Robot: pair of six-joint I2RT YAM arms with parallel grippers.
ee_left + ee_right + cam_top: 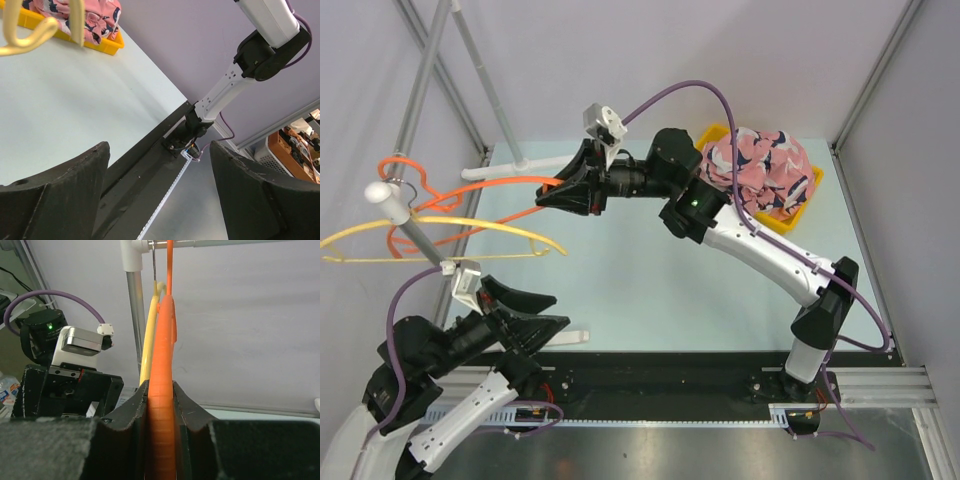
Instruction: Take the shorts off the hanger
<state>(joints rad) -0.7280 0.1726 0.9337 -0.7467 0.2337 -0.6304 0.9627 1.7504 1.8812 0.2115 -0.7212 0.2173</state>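
Note:
The pink shark-print shorts (765,170) lie bunched in a yellow bin (715,132) at the back right, and also show in the left wrist view (100,15). A bare orange hanger (470,185) hangs from the rack rod at the left, with a bare yellow hanger (440,240) beside it. My right gripper (545,195) is shut on the orange hanger's arm (162,390), which is pinched between both fingers. My left gripper (558,312) hovers open near the front left, with nothing between its fingers (75,175).
The rack's grey pole (415,105) and white foot (520,165) stand at the back left. A small white piece (570,338) lies by the table's front edge. The yellow hanger's hook (30,35) shows near the left wrist camera. The right arm (770,260) spans the table.

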